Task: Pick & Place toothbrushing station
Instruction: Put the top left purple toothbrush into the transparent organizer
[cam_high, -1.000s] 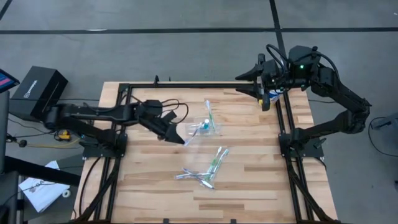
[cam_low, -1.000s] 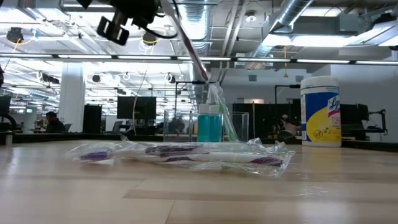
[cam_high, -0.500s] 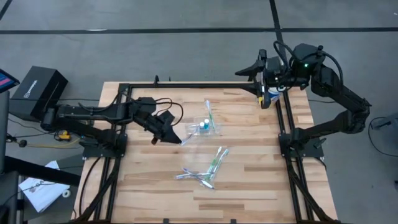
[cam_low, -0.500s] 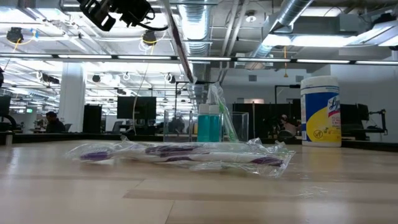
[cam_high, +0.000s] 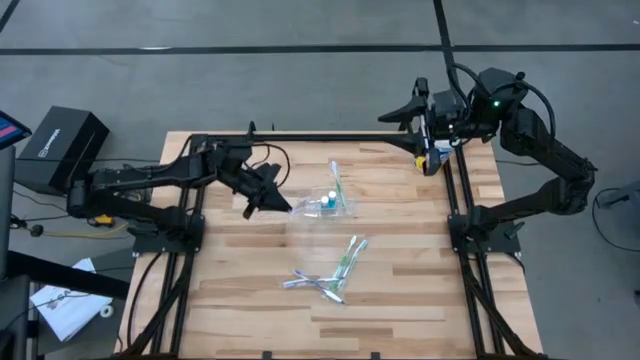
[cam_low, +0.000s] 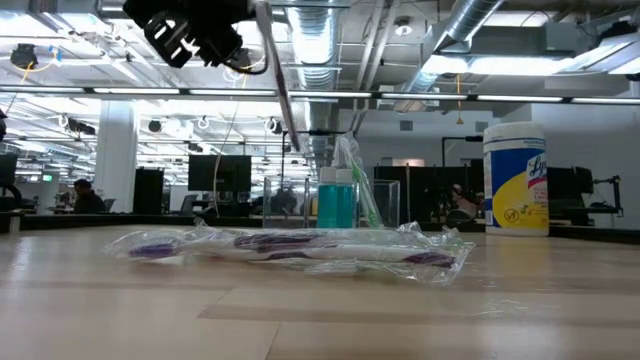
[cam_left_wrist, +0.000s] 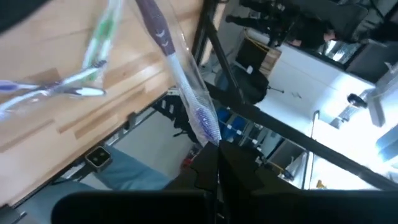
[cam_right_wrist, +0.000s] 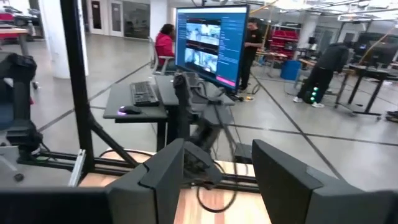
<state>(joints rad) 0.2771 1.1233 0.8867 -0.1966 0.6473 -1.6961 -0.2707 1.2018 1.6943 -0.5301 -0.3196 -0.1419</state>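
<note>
A black box (cam_high: 60, 148) sits off the table (cam_high: 400, 310), out behind the left arm. The left claw (cam_high: 266, 192) hangs above the wood in the table's left half, well clear of the surface; in the low view it shows up near the ceiling lights (cam_low: 205, 25). Its fingers (cam_left_wrist: 217, 171) are pressed together, pinching the head end of a wrapped purple-and-white brush (cam_left_wrist: 189, 93), whose handle slants down and away from the tips in its clear sleeve (cam_low: 280, 90). Just past the brush's free end, to the claw's right, stands the cup (cam_high: 328, 205) with the two blue tubes (cam_low: 337, 205) upright inside it and a green brush (cam_low: 358, 185) leaning out over its rim. Nearer the table's front edge than the claw, and to its right, lie the loose brushes: a crossed purple bunch (cam_high: 318, 284) flat in its wrappers, and a green pair (cam_high: 350, 255) just beyond it, between the bunch and the cup. In the low view the wrapped purple ones (cam_low: 300, 250) lie in front of the cup. Farther right, a canister (cam_low: 515, 180) stands near the table's far right corner. The right claw (cam_high: 395, 135) hovers there just beside the canister, high over the back rail, its fingers (cam_right_wrist: 165, 180) partly open with nothing between them, well apart from the cup and every brush.
</note>
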